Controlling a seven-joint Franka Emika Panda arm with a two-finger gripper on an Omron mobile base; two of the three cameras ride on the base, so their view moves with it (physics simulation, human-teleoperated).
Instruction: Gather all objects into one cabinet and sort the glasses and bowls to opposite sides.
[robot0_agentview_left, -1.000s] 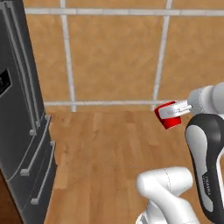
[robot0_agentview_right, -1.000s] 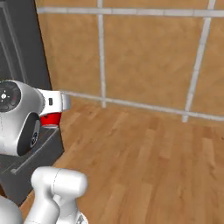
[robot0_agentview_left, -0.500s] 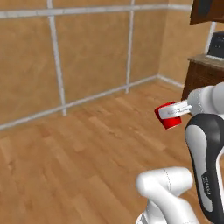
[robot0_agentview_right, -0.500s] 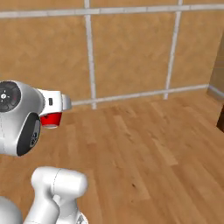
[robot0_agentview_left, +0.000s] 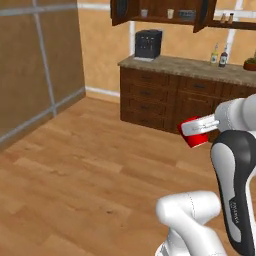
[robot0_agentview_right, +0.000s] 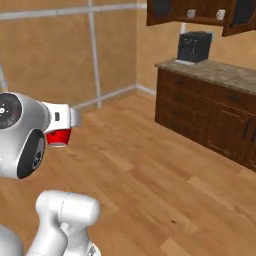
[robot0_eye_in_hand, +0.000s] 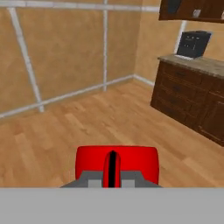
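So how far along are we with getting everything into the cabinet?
Done: two small cups already sit on the open cabinet shelf. In hand: the claw is shut on the red mug, away from the counter. Left: shelving it; the bowl can't be made out.

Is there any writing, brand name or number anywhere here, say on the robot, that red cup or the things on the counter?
No text can be read anywhere.
White arm: a small dark vertical mark on its side, too small and blurred to read.
Red mug held by the gripper: plain, no label.
Black appliance on the counter: no legible brand.
Two bottles: labels too small to read.
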